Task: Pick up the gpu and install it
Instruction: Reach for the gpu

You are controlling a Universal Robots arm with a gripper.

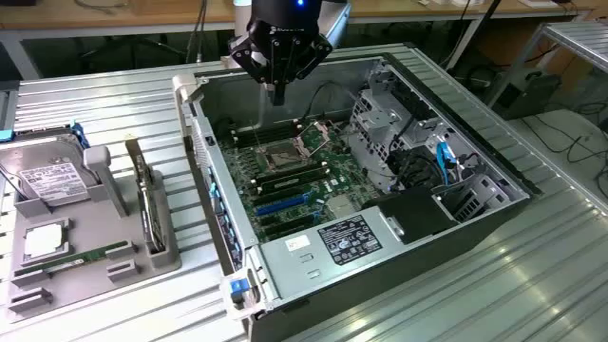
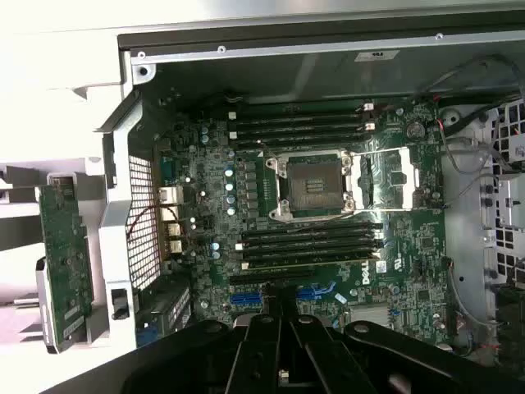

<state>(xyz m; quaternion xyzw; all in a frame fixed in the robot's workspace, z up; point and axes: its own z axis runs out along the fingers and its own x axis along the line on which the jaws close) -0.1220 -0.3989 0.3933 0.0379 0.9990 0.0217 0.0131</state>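
While the gripper (image 1: pixel 278 96) hangs above the open computer case (image 1: pixel 238 92), its black fingers are pressed together with nothing between them. It sits over the far end of the case, above the circuit board (image 1: pixel 295 178) that lines the case floor. In the wrist view the gripper (image 2: pixel 283 328) points down at that board (image 2: pixel 328 246), with the open processor socket (image 2: pixel 312 185) and its raised metal frame near the middle and dark memory slots on both sides of the socket.

The gpu (image 1: pixel 147 206) is outside the case, to the exterior view's left of it, and well apart from the gripper. It stands on edge in a slot of a grey tray (image 1: pixel 95 278) that lies just beside the case on the ribbed metal table (image 1: pixel 114 100). In the wrist view the gpu (image 2: pixel 64 254) appears as a narrow green card beyond the case's perforated side wall.

Farther from the case on the same tray are a silver hard drive (image 1: pixel 48 178) propped upright, a square chip (image 1: pixel 43 241) and a thin green memory stick (image 1: pixel 85 258). At the near end of the case sits a labelled power unit (image 1: pixel 352 239).
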